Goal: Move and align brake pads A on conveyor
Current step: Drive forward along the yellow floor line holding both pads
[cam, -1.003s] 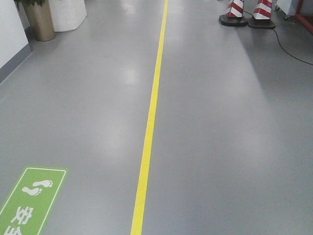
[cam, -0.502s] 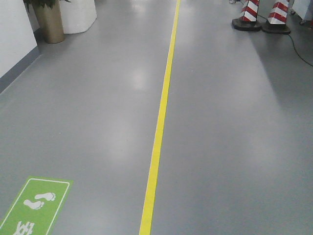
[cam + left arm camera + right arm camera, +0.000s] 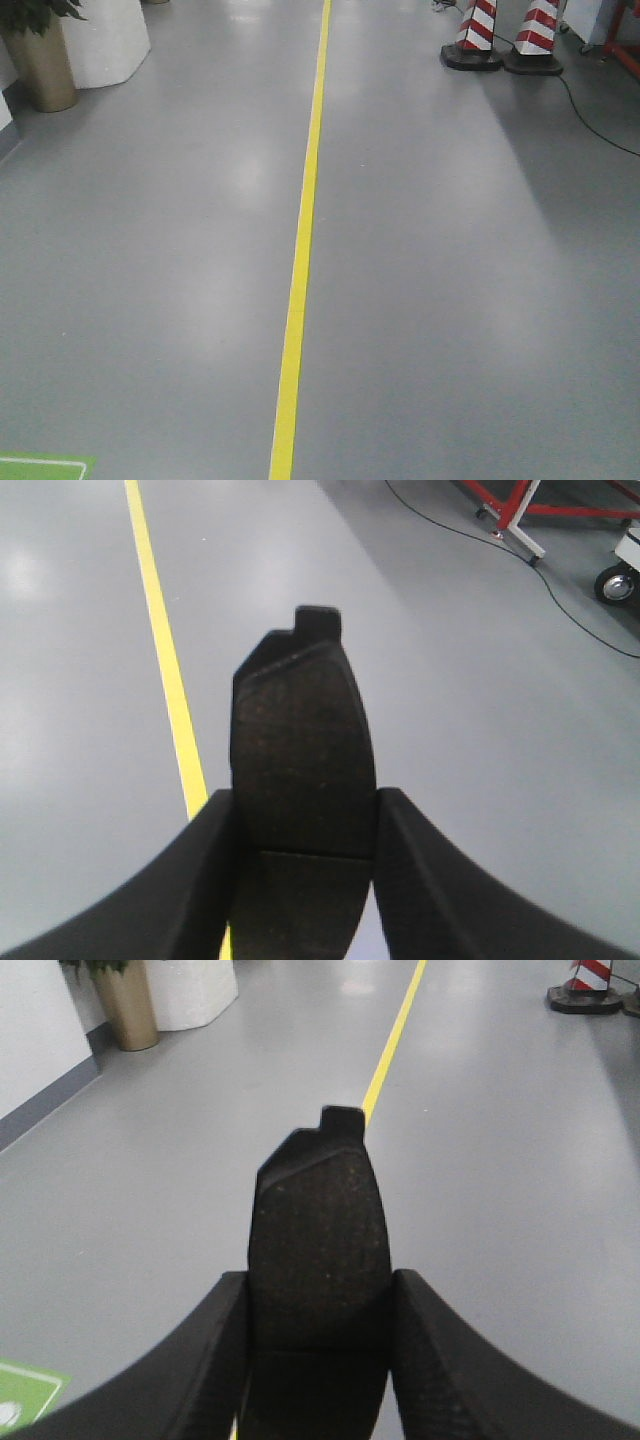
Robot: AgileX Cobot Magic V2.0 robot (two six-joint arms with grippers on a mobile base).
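Left gripper (image 3: 302, 796): is being kept clamped on a brake pad (image 3: 300, 740). The pad is being pinched across its width near the groove, w/ the notched end pointing fwd, well above the floor (image 3: 470, 710).
Right gripper (image 3: 320, 1278): is being kept clamped the same way on a second brake pad (image 3: 318, 1215), notched end fwd, also carried off the ground.
Other pads: only 2 are being shown; the rest are not in any view.
Conveyor: is not being shown by any cam, so how far off it is cannot be told.
Yellow line (image 3: 300, 260): is being seen running straight away down the middle of the grey floor in the front cam.
Farther out: striped cones (image 3: 472, 35) and a black cable (image 3: 600, 125) at top right; gold planter (image 3: 40, 65) beside a white block (image 3: 105, 40) at top left.
Change: the green floor sign (image 3: 35, 465), w/ its footprints in full view at bottom left 1 s ago, is being cut down to a sliver at the bottom edge. The line is being held near centre w/ a slight sideways wobble.
Meaning (judgement): the base is prob. being driven fwd along the line w/ both pads in transit. Setting down and aligning are not yet begun.
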